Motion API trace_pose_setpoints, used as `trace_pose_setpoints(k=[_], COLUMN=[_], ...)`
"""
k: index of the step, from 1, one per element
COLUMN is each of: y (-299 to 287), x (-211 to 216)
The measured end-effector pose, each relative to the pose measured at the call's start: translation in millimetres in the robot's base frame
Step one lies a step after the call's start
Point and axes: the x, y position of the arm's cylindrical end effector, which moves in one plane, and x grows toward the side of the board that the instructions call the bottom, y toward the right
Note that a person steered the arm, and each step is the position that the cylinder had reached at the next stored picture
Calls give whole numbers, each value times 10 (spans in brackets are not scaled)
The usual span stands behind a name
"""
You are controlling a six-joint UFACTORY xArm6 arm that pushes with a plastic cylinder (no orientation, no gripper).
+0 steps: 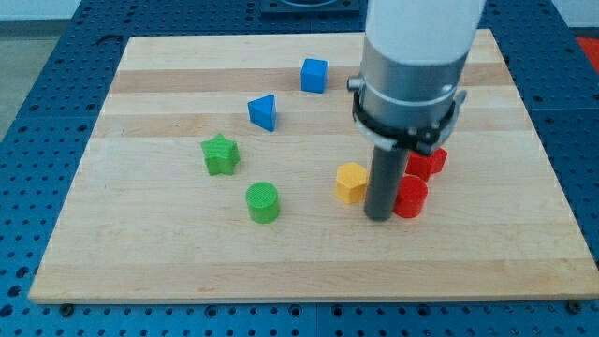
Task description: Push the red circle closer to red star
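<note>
Tip, no gripper to open or close, touching red circle lower right of centre, just below red star. Closing step; next, seemingly a short upward nudge.

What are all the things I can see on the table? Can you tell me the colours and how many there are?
blue cube: 1, blue, near the view's top, middle
blue triangle block: 1, blue, below and left of the cube
green star: 1, green, the view's left
green circle: 1, green, below the star
yellow block: 1, yellow, just left of the rod
red circle: 1, red, right against the rod's right side
red star: 1, red, just above the red circle, partly hidden
wooden board: 1, light wood, under everything
my tip: 1, dark rod end, between the yellow block and the red circle
</note>
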Motion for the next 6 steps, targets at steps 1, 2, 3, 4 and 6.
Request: trace_pose_setpoints(k=[1, 2, 3, 4, 6], y=[-83, 212, 310, 310, 282], x=[312, 169, -36, -363, -56])
